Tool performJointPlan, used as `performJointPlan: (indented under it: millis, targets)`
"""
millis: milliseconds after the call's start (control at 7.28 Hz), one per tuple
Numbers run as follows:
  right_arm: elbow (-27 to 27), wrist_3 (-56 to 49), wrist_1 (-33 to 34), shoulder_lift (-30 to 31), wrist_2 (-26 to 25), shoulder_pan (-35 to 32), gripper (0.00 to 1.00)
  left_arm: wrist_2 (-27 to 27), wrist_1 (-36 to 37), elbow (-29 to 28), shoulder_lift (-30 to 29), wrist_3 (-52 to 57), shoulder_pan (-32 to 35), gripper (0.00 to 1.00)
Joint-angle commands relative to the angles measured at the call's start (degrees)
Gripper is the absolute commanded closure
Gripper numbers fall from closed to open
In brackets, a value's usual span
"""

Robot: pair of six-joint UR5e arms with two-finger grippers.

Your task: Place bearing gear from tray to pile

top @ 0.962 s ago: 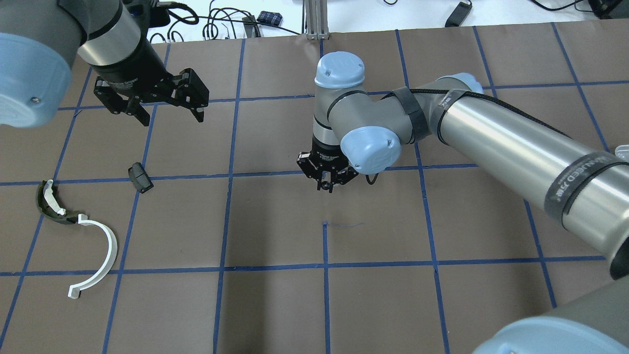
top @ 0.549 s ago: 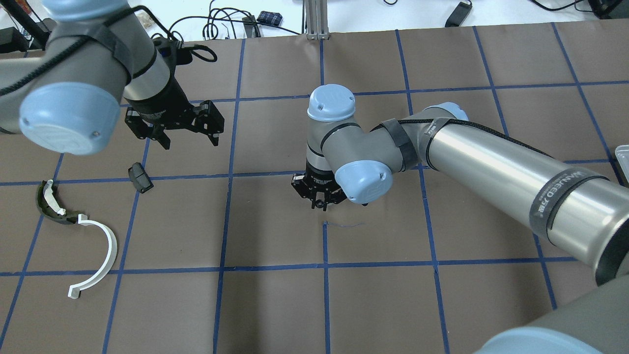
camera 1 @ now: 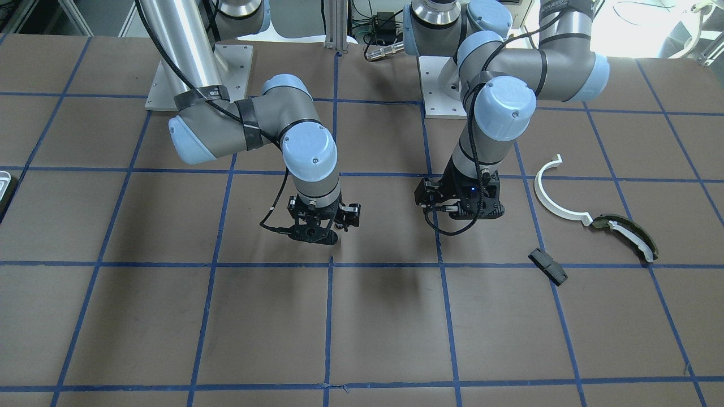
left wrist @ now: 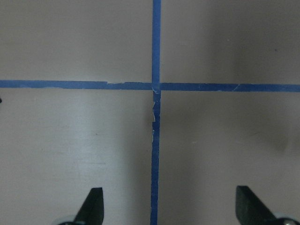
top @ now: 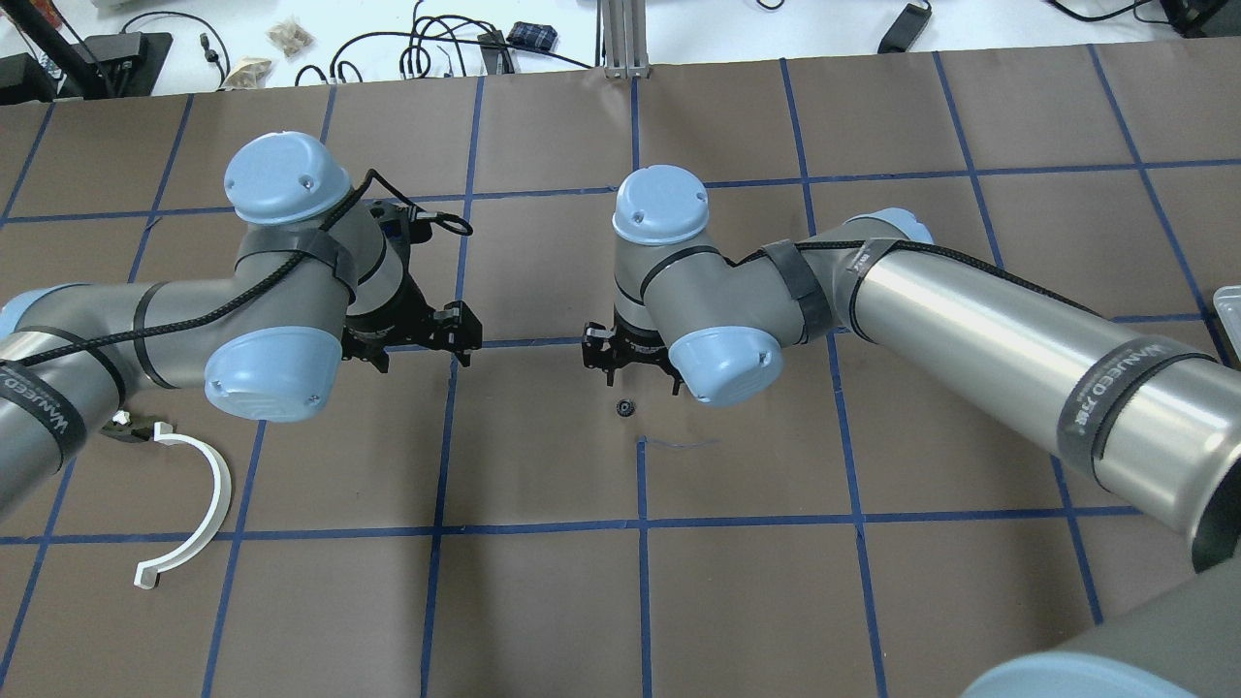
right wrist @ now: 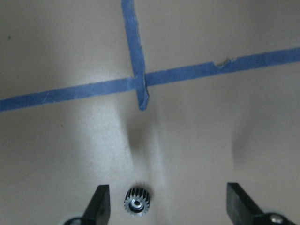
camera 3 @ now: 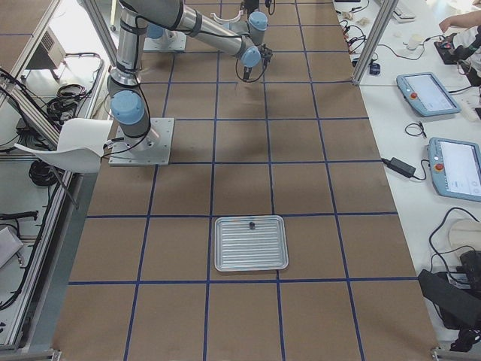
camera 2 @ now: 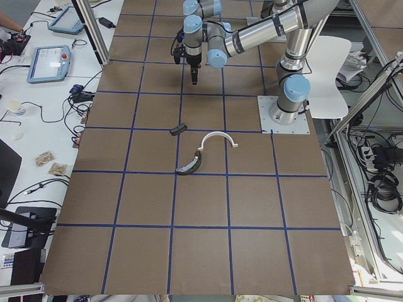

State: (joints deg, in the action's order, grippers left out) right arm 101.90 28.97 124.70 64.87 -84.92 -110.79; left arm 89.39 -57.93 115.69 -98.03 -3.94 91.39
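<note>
The right fingers (right wrist: 100, 204) have released: they stand spread above the gear (right wrist: 137, 205), which now lies loose on the worktop (top: 543, 601). The left fingers (left wrist: 92, 206), spread and empty, have closed in near the gear. Probable hand-over; the half-ring (top: 199, 504) of the pile lies well apart from the gear.

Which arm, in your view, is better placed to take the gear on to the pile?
Probably the left: the pile lies on its side, and the left gripper hangs open near the gear. The right gripper, open over the gear, would have to reach across.
</note>
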Motion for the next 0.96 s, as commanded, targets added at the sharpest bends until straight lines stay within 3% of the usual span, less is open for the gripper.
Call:
performJointPlan:
  millis: [0,275,549,824]
  targets:
    - [-1.9,-9.9,-1.6,3.4,-1.0,9.0,0.00,0.1,3.2,0.3,-3.4,-8.7,6.7,0.00]
    - [-2.1,-27.5,-4.4,6.9,-1.2,21.1,0.00,-0.2,12.6,0.2,-8.9,-16.5,14.6,0.00]
    - [-2.6,-31.2,-6.2,7.8,-0.8,34.5,0.00,-1.1,19.2,-1.7,-13.4,-23.2,19.4,0.00]
    - [-3.1,-34.7,-7.0,7.9,-1.0,45.4,0.00,-1.1,19.3,-2.5,-15.4,-24.9,21.1,0.00]
